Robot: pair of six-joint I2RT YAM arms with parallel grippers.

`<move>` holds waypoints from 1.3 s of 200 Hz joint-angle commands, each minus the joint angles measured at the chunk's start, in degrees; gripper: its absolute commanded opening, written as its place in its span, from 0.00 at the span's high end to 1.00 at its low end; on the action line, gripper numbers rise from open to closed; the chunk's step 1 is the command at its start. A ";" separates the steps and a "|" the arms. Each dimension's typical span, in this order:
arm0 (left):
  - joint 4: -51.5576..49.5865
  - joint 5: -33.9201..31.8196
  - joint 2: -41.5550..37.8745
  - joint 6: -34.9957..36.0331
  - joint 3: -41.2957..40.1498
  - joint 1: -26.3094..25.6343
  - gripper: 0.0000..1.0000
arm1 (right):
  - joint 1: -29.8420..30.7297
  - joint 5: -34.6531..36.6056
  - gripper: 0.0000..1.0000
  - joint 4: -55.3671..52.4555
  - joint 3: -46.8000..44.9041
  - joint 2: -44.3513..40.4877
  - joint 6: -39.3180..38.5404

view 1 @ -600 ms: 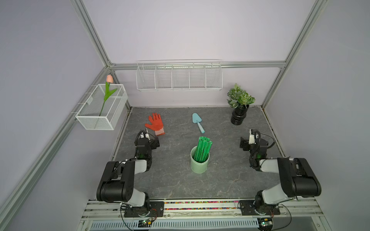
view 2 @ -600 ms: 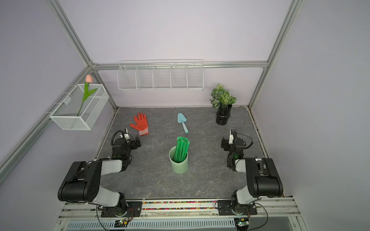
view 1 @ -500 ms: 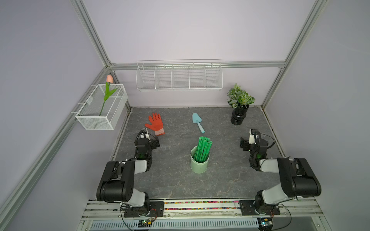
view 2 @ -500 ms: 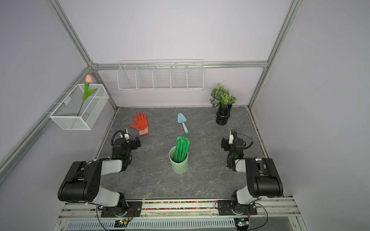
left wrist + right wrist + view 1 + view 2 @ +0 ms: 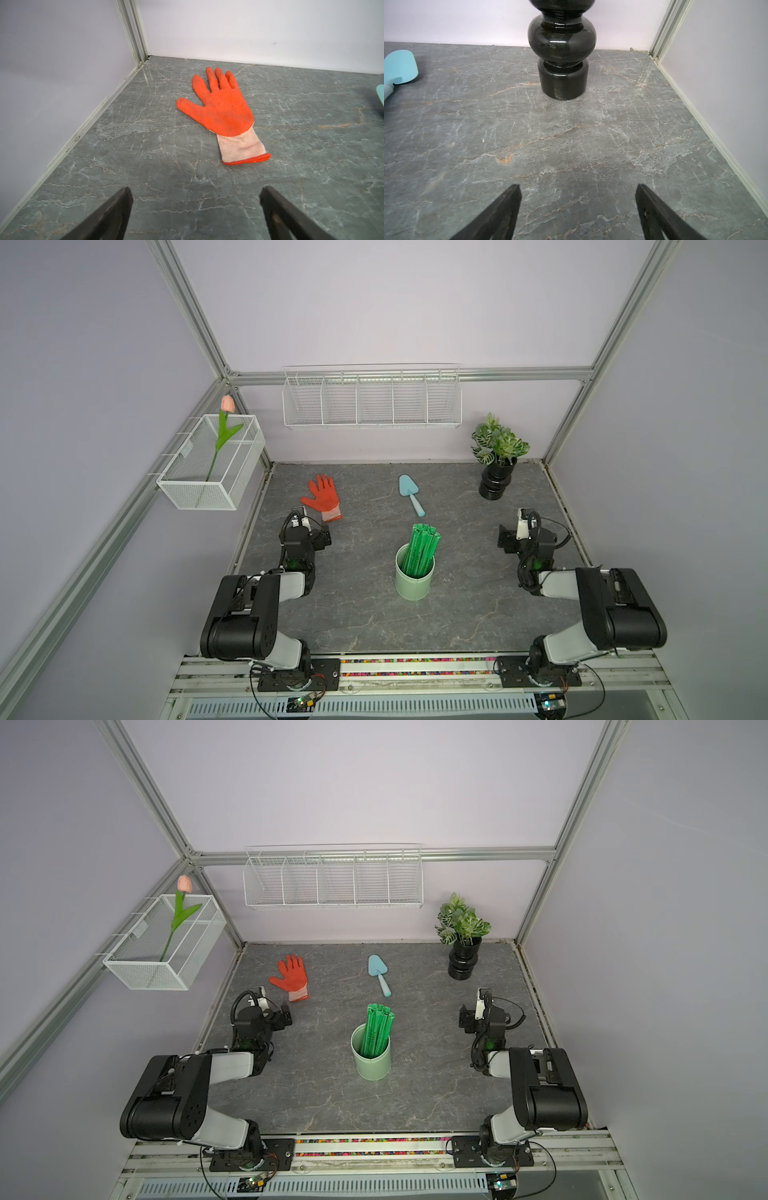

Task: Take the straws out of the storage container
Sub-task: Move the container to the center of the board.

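Note:
The straws (image 5: 422, 549) (image 5: 376, 1029) are a bundle of bright green sticks. They stand in the storage container (image 5: 414, 585) (image 5: 372, 1065), a pale mint cup near the middle of the grey table, and lean toward the back. My left gripper (image 5: 311, 531) (image 5: 195, 191) rests low at the table's left side, open and empty, well left of the cup. My right gripper (image 5: 513, 539) (image 5: 578, 187) rests low at the right side, open and empty, about as far from the cup. Neither wrist view shows the cup or the straws.
An orange glove (image 5: 322, 497) (image 5: 220, 108) lies just ahead of the left gripper. A blue trowel (image 5: 410, 493) (image 5: 398, 66) lies behind the cup. A black plant pot (image 5: 496, 483) (image 5: 561, 52) stands ahead of the right gripper. Wire baskets (image 5: 372, 402) (image 5: 212, 464) hang on the walls.

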 commanded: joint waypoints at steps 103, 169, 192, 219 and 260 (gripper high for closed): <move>-57.68 2.01 -19.51 -25.54 33.87 -0.04 0.01 | -0.23 11.62 0.11 -74.68 38.35 -11.80 25.26; -61.89 8.19 -29.95 -28.06 28.83 -9.23 0.01 | 7.24 1.46 0.11 -82.19 31.79 -30.37 23.34; -65.18 8.99 -31.14 -28.48 29.06 -14.07 0.01 | 13.52 0.18 0.11 -85.97 32.22 -35.13 22.09; -71.09 7.87 -32.66 -29.97 28.35 -18.87 0.01 | 18.40 -2.36 0.17 -91.43 32.45 -37.14 23.79; -74.28 14.63 -36.37 -33.91 23.19 -20.40 0.03 | 26.37 -5.88 0.88 -94.39 29.79 -35.85 28.31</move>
